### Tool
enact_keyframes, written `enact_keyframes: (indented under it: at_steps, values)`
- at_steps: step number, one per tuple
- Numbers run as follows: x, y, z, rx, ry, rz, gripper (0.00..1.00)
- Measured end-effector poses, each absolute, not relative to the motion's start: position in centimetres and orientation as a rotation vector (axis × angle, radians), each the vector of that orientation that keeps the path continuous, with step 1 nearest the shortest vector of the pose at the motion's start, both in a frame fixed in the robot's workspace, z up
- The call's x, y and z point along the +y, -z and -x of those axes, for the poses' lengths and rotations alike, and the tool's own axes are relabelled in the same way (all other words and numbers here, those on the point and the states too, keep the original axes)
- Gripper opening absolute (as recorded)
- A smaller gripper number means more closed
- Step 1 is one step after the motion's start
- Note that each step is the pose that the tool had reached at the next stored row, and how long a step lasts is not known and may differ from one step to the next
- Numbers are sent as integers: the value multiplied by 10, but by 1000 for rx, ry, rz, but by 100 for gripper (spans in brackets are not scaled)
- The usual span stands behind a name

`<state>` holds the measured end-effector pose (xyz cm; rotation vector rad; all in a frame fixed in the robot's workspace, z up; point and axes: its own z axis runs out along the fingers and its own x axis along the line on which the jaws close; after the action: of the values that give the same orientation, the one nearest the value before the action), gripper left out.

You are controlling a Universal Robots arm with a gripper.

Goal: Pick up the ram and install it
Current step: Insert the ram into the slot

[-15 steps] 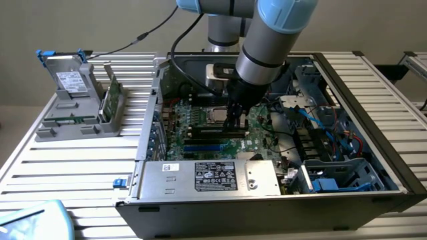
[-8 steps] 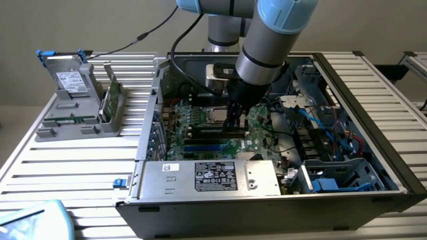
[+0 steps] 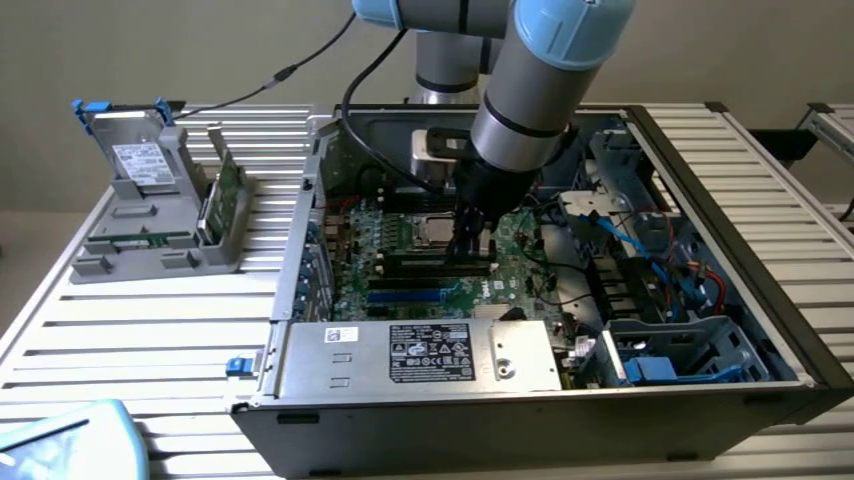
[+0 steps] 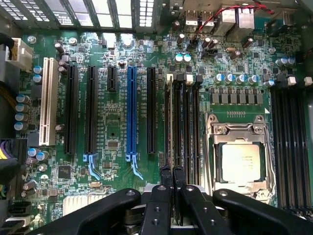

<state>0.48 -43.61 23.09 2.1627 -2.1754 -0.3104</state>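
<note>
One thin ram [image 4: 172, 210], clamped between the jaws, hangs over the slots [image 4: 182, 132]; keep it upright, press evenly.

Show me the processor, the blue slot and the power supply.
processor [image 4: 240, 164], wrist view, centre of its metal lid.
blue slot [image 4: 131, 112], wrist view, midway along its length.
power supply [image 3: 430, 352], exterior view, on its black label.

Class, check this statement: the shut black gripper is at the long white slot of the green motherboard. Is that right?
Not the long white slot. The wrist view shows the shut black gripper at the narrow black slots of the green motherboard.
</note>
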Motion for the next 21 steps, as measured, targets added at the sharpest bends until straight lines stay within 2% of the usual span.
enact_keyframes:
  at_steps: [21]
  values:
    - [-435,-227,-4,-2176,311,-2163,13]
